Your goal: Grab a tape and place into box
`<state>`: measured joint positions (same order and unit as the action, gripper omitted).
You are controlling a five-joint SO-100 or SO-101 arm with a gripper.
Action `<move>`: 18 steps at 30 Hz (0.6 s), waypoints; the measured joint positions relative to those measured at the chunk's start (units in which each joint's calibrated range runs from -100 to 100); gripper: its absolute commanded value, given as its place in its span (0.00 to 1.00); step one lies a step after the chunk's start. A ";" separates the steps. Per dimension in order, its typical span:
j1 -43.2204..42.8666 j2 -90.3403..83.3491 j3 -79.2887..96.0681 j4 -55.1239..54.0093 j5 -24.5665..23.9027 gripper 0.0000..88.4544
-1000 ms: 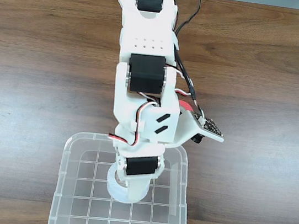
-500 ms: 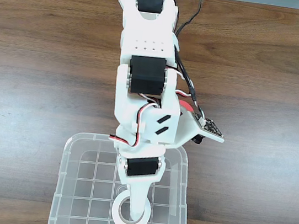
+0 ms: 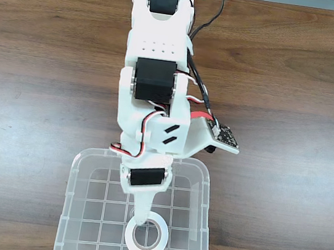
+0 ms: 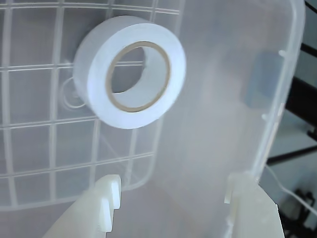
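Tape, a small white ring-shaped roll with a pale inner core, lies flat on the grid-patterned floor of the large clear plastic rectangular bin, its hole facing straight up at my fixed view, so no long axis to log. From the wrist view I see the roll ahead of the white two-finger gripper, whose fingers stand wide apart and hold nothing. In the fixed view a fingertip overlaps the roll's upper edge; contact I cannot tell. Bin sits on a dark wooden table.
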<state>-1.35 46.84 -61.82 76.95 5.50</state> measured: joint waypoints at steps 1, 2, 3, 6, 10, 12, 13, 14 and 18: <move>0.15 0.00 -0.18 1.36 0.00 0.05; 0.38 0.00 -0.18 2.71 0.00 0.04; 0.53 -0.42 -0.18 3.90 -0.05 0.03; 0.68 -2.93 -0.18 8.14 -0.52 0.02; 0.68 -9.13 -0.18 15.85 -0.78 0.02; 0.68 -12.81 -0.18 19.07 -0.99 0.02; 0.68 -14.82 -0.18 20.08 -1.25 0.02; 0.68 -16.83 -0.18 20.76 -1.36 0.02; 1.73 -25.20 1.71 22.03 -1.36 0.02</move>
<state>0.38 21.64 -60.11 98.98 4.15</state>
